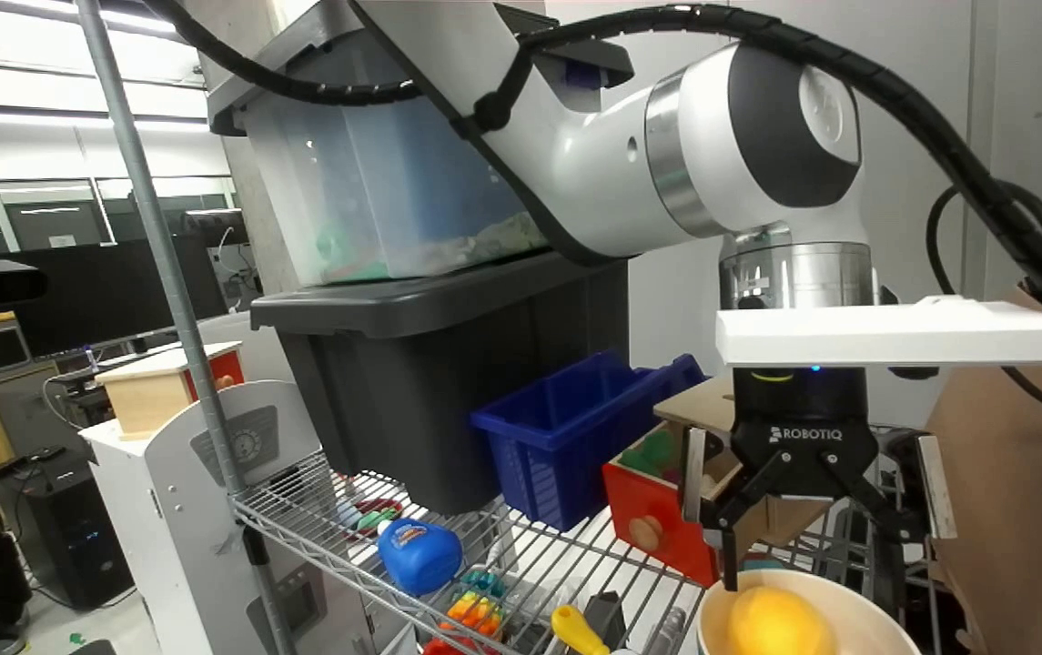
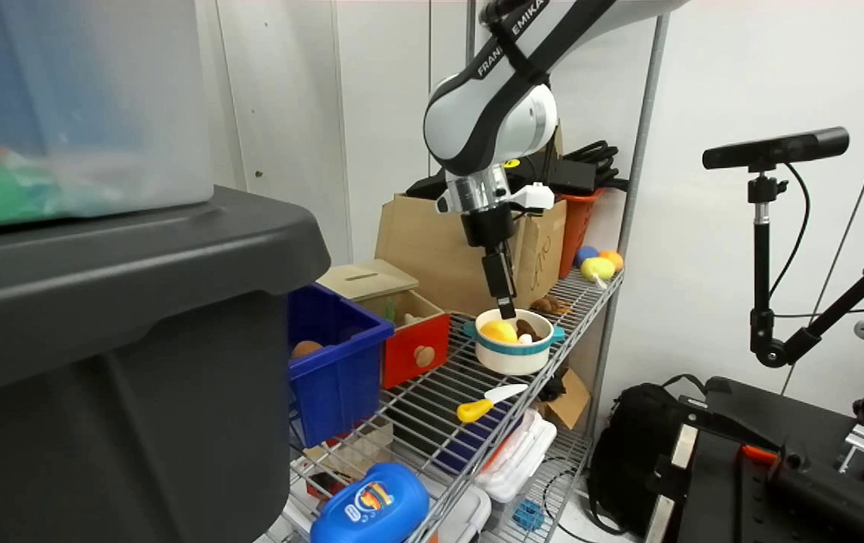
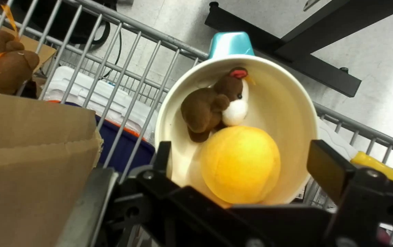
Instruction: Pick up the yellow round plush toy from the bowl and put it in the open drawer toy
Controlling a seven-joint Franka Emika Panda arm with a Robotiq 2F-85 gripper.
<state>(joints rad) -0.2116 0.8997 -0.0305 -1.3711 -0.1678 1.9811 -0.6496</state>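
Note:
The yellow round plush toy (image 3: 241, 168) lies in the cream bowl (image 3: 285, 99), beside a brown plush toy (image 3: 199, 109). The plush ball also shows in both exterior views (image 1: 780, 623) (image 2: 498, 332). My gripper (image 3: 241, 154) is open and empty above the bowl, pointing down, with its fingers on either side of the ball and apart from it. In an exterior view the fingertips (image 1: 809, 587) are at about the bowl's rim. The open drawer toy (image 2: 416, 351) stands beside the bowl with its red drawer pulled out. Some small things, one green, lie in the drawer.
A blue plastic bin (image 1: 543, 464) stands beside the drawer toy. A cardboard box (image 2: 447, 249) is behind the bowl. A toy knife with a yellow handle (image 2: 475, 410) and a blue bottle (image 2: 371, 501) lie on the wire shelf. A large dark bin (image 1: 429, 400) is farther along.

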